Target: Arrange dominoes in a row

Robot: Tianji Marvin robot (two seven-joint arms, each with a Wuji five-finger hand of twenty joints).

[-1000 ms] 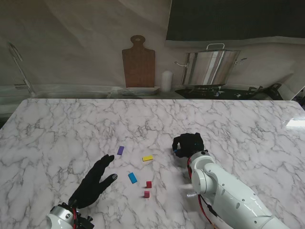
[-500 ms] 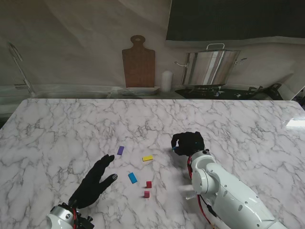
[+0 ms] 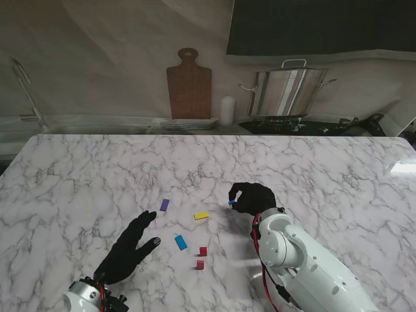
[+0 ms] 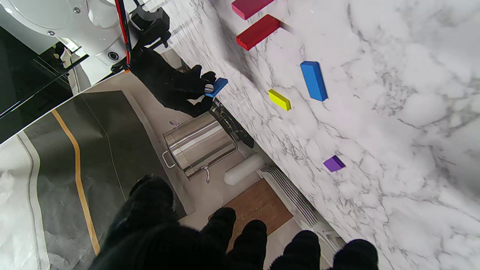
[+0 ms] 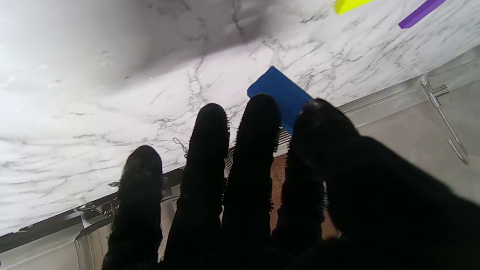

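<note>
Pinching a small blue domino (image 3: 231,202) between thumb and fingertips, the right hand (image 3: 252,197) is holding it clear of the marble table (image 3: 84,175), just to the right of the loose pieces. In the left wrist view the block (image 4: 217,86) is sticking out past the fingertips (image 4: 205,79), so only one end appears to be gripped. The left hand (image 3: 128,248) is resting near me on the left with its fingers spread, grasping nothing.

The other pieces are lying scattered, not yet forming a row: a purple domino (image 3: 164,205) farthest left, a yellow domino (image 3: 201,215) close to the raised hand, a larger blue domino (image 3: 181,242) nearer to me, and two red dominoes (image 3: 202,251) standing close together.

The main risk, as I judge it, is the shallow hold: with so little of the block caught, it is likely to twist or slip out while being carried or set down, landing flat or askew. The bulky gloved fingers are also hiding the placement spot in the right wrist view (image 5: 279,93), so they could be nudging the yellow piece on approach, or toppling the red pair if the row is being built there.
</note>
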